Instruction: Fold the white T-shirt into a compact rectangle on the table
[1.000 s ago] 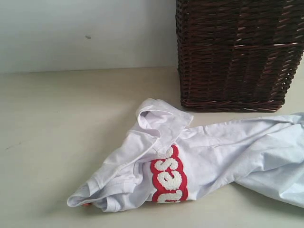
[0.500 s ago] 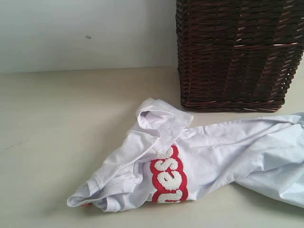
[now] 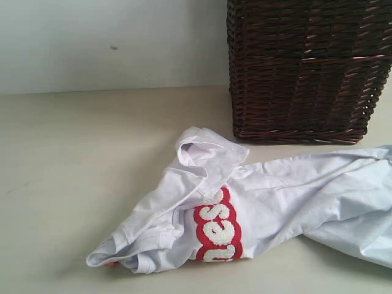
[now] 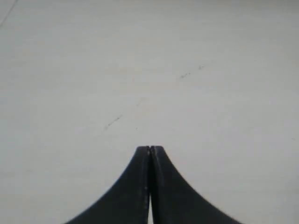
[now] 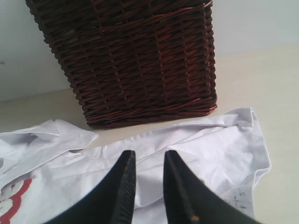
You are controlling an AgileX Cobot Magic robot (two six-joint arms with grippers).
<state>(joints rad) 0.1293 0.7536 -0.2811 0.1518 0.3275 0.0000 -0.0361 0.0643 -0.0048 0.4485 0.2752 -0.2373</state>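
The white T-shirt (image 3: 282, 184) lies crumpled on the table (image 3: 86, 153), stretching from the front middle out past the right edge. Its red-outlined white lettering (image 3: 217, 233) faces up near the front. Neither gripper shows in the exterior view. In the left wrist view my left gripper (image 4: 150, 148) is shut, its black tips pressed together over bare table (image 4: 140, 70) with nothing held. In the right wrist view my right gripper (image 5: 149, 156) hovers over the T-shirt (image 5: 210, 140), its jaws a little apart with no cloth pinched between them.
A tall dark brown wicker basket (image 3: 300, 67) stands at the back right, just behind the shirt, and it also fills the far side of the right wrist view as the basket (image 5: 140, 60). A pale wall runs behind the table.
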